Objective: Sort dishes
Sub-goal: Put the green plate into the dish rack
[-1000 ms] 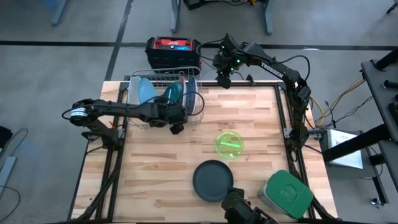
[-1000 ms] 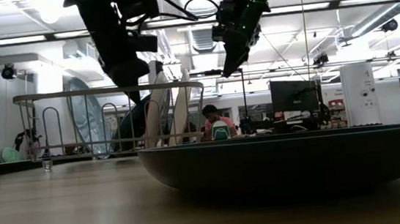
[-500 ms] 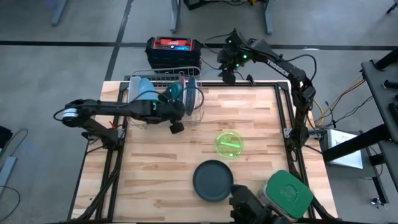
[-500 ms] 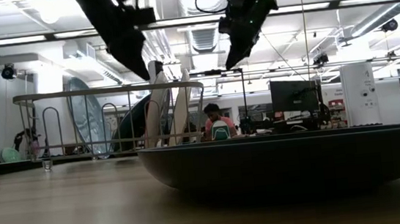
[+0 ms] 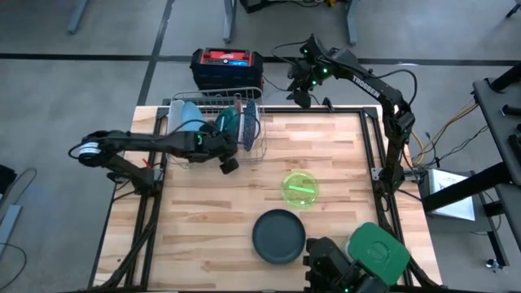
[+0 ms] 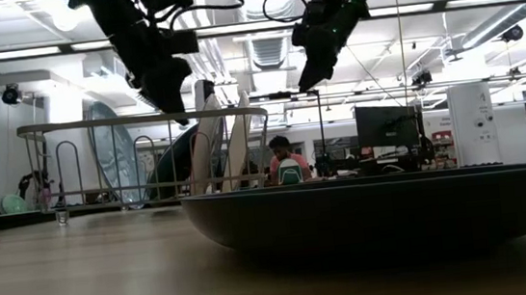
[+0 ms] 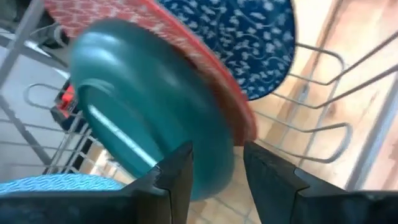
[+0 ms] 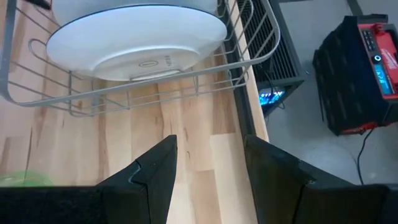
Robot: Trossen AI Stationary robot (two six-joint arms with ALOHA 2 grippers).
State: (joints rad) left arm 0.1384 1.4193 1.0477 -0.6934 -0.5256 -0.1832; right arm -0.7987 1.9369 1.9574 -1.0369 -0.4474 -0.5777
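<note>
The racking step appears to be in hand, with several dishes already stood on edge in the wire rack (image 5: 213, 122) at the far left of the table (image 5: 203, 212); from left to right in the high view a light blue plate (image 5: 190, 119), a dark teal bowl (image 5: 227, 122), a red patterned plate and a dark blue patterned plate with a white back (image 5: 251, 115) are held there. The left gripper (image 5: 229, 163) is kept just at the rack's near side, its fingers (image 7: 177, 177) parted with nothing between them, the teal bowl seen close ahead in its wrist view. Two dishes are left flat on the table to the right of it: a lime green bowl (image 5: 300, 187) near the middle and a dark grey plate (image 5: 278, 236) near the front edge. A container with a green lid (image 5: 376, 253) is seen closed at the front right corner, its contents hidden. The right gripper (image 5: 299, 96) is held high beyond the table's far edge, open and empty. The next move is judged to call for a reach to the teal bowl and a grip on its rim
</note>
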